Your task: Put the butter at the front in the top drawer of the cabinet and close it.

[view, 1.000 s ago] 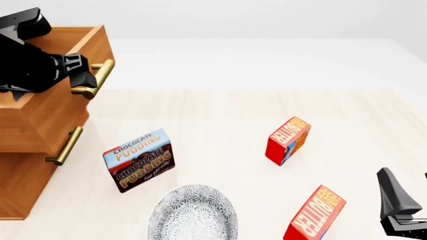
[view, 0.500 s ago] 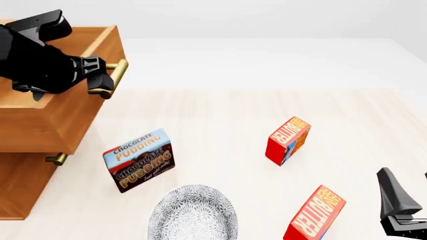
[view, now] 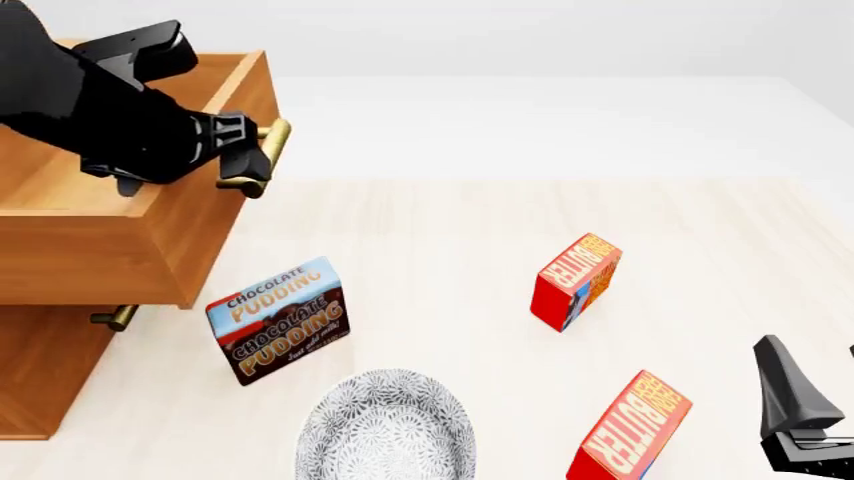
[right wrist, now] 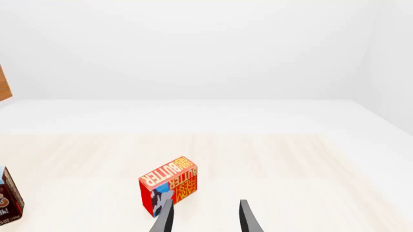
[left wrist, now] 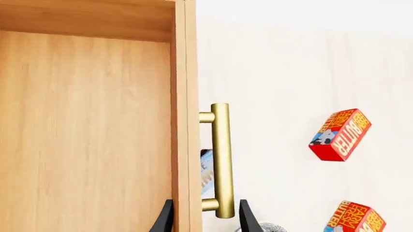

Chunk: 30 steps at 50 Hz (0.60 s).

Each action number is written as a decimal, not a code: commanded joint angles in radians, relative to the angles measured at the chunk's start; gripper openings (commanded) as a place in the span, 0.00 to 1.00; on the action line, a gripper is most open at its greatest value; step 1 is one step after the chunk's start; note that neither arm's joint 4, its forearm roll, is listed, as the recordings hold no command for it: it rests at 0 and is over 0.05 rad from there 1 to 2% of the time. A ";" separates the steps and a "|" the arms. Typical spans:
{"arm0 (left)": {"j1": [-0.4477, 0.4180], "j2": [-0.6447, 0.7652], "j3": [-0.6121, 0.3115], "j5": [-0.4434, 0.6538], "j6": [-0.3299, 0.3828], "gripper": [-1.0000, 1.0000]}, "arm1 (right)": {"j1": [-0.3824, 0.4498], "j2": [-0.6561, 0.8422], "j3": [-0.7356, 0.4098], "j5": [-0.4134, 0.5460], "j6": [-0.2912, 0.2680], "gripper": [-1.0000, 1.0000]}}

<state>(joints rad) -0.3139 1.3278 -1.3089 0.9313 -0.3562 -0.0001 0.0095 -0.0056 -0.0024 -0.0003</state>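
Observation:
The cabinet (view: 40, 380) stands at the left with its top drawer (view: 107, 250) pulled well out. My left gripper (view: 251, 152) is open, its fingers straddling the drawer's front panel and brass handle (left wrist: 221, 159), one finger inside the drawer and one outside the bar. The drawer's inside (left wrist: 84, 135) holds nothing that I can see. The butter at the front (view: 627, 430) stands tilted near the table's front edge, also in the left wrist view (left wrist: 356, 220). Just right of it, my right gripper (view: 809, 360) is open and holds nothing.
A second butter carton (view: 577, 282) stands farther back, and it shows beyond my right fingers (right wrist: 169, 185). A chocolate pudding box (view: 278, 320) stands under the open drawer's corner. A patterned bowl (view: 384, 425) sits at the front centre. The lower drawer's handle (view: 114, 318) peeks out.
The top drawer has slid farther out to the right, and my left gripper has travelled with its handle. The right arm and the boxes have not moved.

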 commanded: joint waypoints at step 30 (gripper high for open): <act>0.003 0.030 -0.171 0.126 0.103 1.00 | 0.000 -0.002 0.001 0.000 0.000 1.00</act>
<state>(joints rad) -0.3321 1.3586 -1.3948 1.0002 -0.3142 -0.0002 0.0095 -0.0056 -0.0024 -0.0004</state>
